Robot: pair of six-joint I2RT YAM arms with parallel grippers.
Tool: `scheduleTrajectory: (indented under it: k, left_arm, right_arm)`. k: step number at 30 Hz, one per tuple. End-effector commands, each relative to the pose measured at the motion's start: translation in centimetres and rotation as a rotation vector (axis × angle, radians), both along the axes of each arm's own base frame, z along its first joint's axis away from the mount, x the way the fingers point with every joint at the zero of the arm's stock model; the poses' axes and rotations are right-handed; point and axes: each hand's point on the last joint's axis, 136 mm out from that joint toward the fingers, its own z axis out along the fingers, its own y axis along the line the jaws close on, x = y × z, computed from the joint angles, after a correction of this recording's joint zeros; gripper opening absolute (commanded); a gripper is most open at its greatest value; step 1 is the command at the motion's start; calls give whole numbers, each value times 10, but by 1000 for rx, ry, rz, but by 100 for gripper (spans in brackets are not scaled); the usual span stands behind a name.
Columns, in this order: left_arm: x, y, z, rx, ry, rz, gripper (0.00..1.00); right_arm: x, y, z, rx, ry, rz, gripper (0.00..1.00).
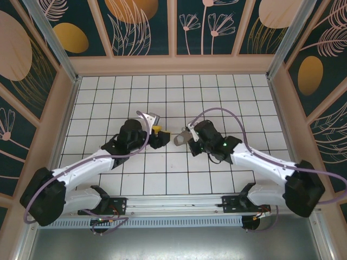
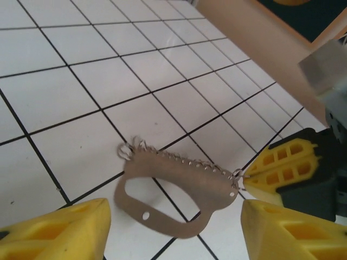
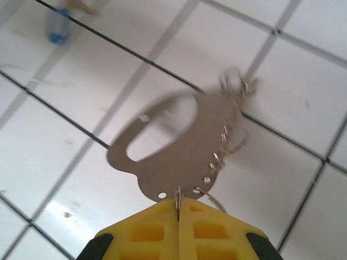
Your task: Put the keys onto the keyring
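Observation:
The keyring is a flat brownish-grey plate with an oval cut-out and a row of small metal rings along one edge. It hangs tilted above the tiles. My right gripper is shut on one small ring at the plate's end. Its yellow fingers also show in the left wrist view. My left gripper is open, with one yellow finger on each side of the plate, apart from it. From above, the two grippers face each other with the keyring between them. A blurred blue-headed key lies on the tiles.
The white tiled floor with black grid lines runs out to beige walls on three sides. Purple cables loop over both arms. A metal rail crosses the near edge between the arm bases.

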Motion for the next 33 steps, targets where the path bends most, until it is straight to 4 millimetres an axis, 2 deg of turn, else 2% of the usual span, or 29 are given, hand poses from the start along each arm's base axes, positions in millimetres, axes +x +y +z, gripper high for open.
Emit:
scheduleTrajectory:
  k: [1,6,9,11,14,17,20,25,33]
  left_arm:
    - [-10,0,36,-31,-54,-37,61]
    - [-27,13,62,-61,-106,-42,57]
    - [-44,12,73,-104,-132,-111,47]
    - [-60,10,83,-144,-160,-182,43]
    - [-79,10,99,-216,-219,-256,43]
    - [-101,9,119,-304,-306,-346,49]
    - [-124,10,134,-370,-397,-442,48]
    - [-146,10,142,-399,-459,-552,43]
    - [-156,2,132,-308,-532,-589,49]
  right_arm:
    - [-11,28,33,132,-152,172,0]
    - [-39,53,78,335,-256,389,0]
    - [-59,60,106,461,-316,498,0]
    - [-72,61,123,535,-348,565,0]
    - [-90,61,143,624,-379,655,0]
    - [-105,57,161,702,-421,717,0]
    - [-114,52,172,767,-455,757,0]
    - [-124,50,177,803,-478,817,0]
    - [-132,44,180,818,-486,892,0]
